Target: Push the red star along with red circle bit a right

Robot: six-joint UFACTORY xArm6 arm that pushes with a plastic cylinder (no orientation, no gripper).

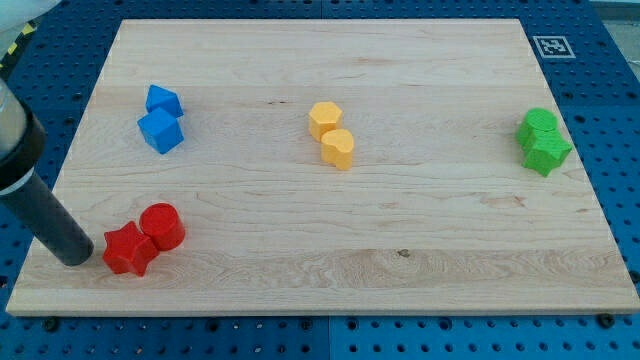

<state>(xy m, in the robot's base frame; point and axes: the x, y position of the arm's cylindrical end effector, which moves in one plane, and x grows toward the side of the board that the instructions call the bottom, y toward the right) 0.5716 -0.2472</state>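
The red star (129,249) lies near the view's bottom left of the wooden board (330,230). The red circle (162,225) touches it on its upper right. My tip (75,257) rests on the board just left of the red star, a small gap away from it. The dark rod slants up to the view's left edge.
Two blue blocks (160,118) sit together at the upper left. Two yellow blocks (331,134) sit together at the top centre. Two green blocks (542,141) sit together at the right, near the board's edge. A marker tag (552,46) lies beyond the top right corner.
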